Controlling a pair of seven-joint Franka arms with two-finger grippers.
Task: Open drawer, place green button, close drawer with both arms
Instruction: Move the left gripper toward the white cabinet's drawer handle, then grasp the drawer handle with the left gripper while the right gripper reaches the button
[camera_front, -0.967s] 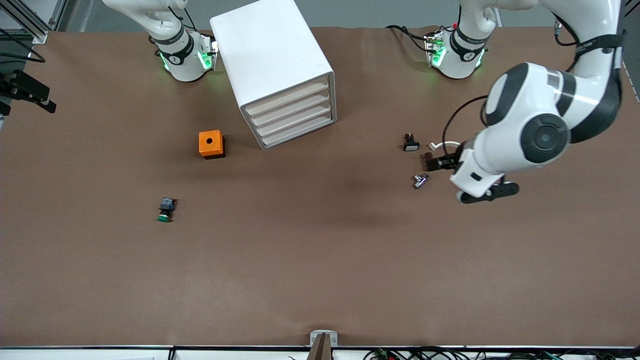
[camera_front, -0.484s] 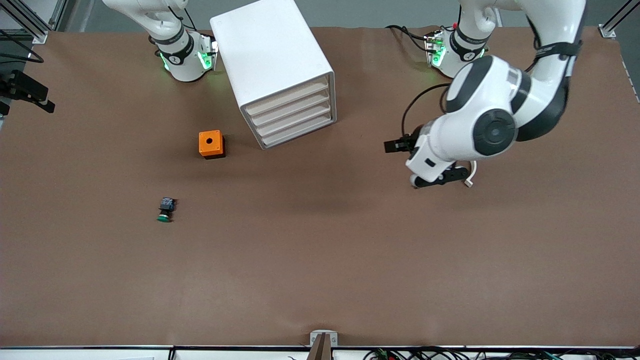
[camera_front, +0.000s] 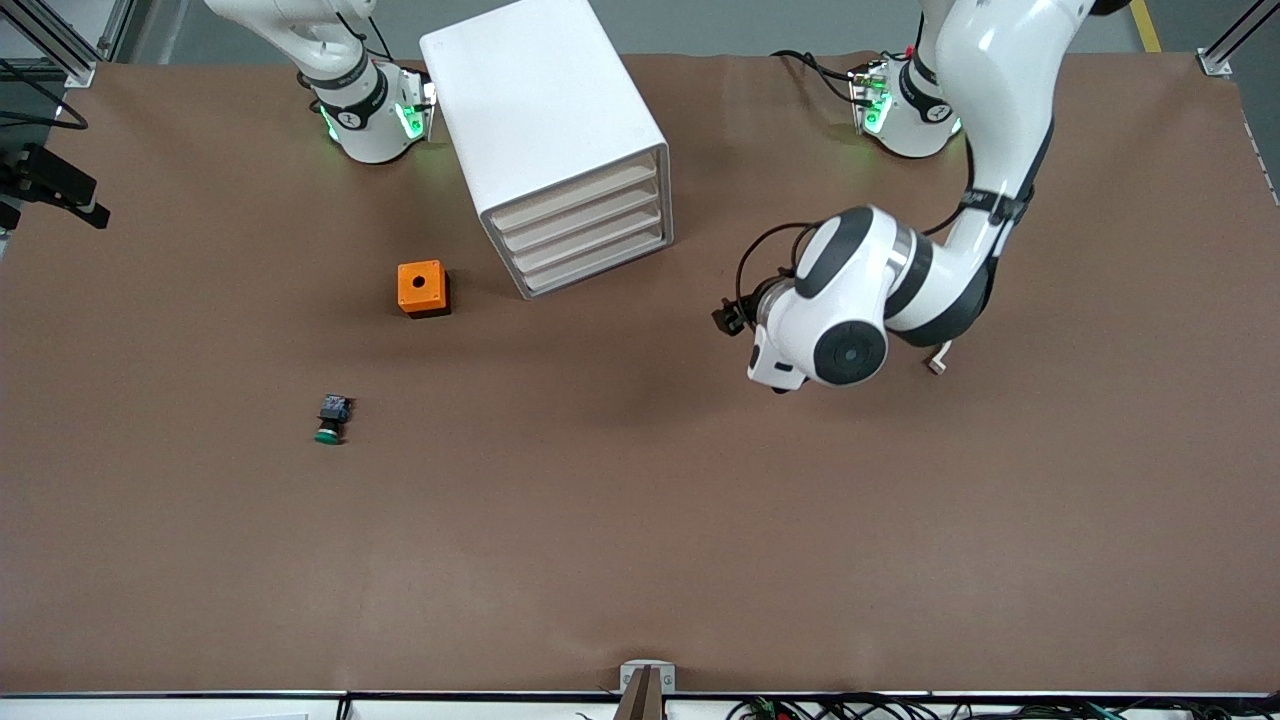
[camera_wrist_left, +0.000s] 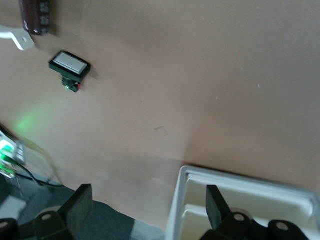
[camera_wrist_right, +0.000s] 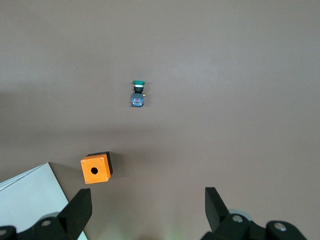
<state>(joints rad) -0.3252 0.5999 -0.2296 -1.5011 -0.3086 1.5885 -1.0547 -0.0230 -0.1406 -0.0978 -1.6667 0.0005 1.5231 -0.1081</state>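
Left arm (camera_front: 985, 150) bent low over table, left gripper (camera_wrist_left: 145, 210) apart, empty, facing cabinet (camera_front: 545, 130). Right gripper (camera_wrist_right: 147, 212) apart, waiting high. Four drawers (camera_front: 585, 235), one button (camera_front: 330, 420).

The front camera sits high at the bench's (camera_front: 640, 560) six o'clock edge, looking down and across at my two bases at twelve o'clock; it takes in the whole bench from afar. My left wrist camera hangs low and close, looking past my left pincer (camera_wrist_left: 147, 195) at the cabinet's (camera_wrist_left: 240, 200) edge and a small black part with a white face (camera_wrist_left: 70, 65). My right wrist camera is much higher, looking steeply down past my right pincer (camera_wrist_right: 147, 196). With the front view it shares the button (camera_wrist_right: 138, 92), the orange box (camera_wrist_right: 96, 169) and a cabinet corner; all three views share the cabinet.
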